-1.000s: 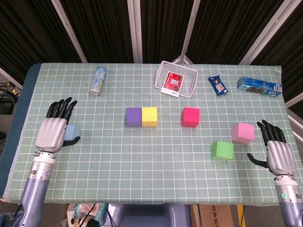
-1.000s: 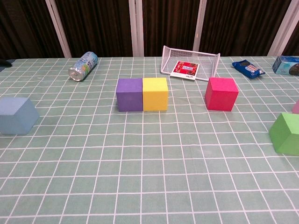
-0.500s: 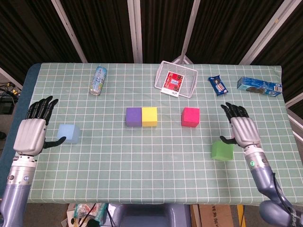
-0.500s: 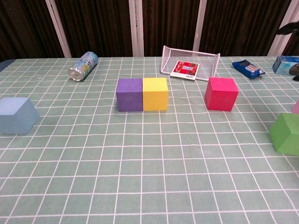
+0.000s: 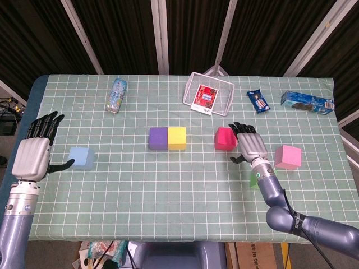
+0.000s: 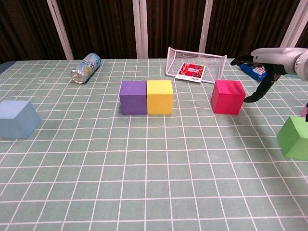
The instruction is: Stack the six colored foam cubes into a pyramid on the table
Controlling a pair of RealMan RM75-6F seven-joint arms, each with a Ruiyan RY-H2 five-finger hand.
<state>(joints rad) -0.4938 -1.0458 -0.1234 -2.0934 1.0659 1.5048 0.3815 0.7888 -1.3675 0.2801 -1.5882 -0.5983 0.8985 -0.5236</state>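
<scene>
Since a moment ago the right hand [image 5: 251, 147] has swung in beside the red cube [image 5: 224, 138] at frame centre-right — fingers apart, probably not touching; it should close squarely across opposite faces.

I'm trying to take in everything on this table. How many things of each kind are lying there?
Foam cubes: 6 (purple, yellow, red, pink, green, light blue)
Drink can: 1
Wire basket: 1
Snack packets: 2 (small packet, blue box)
Total: 10
</scene>
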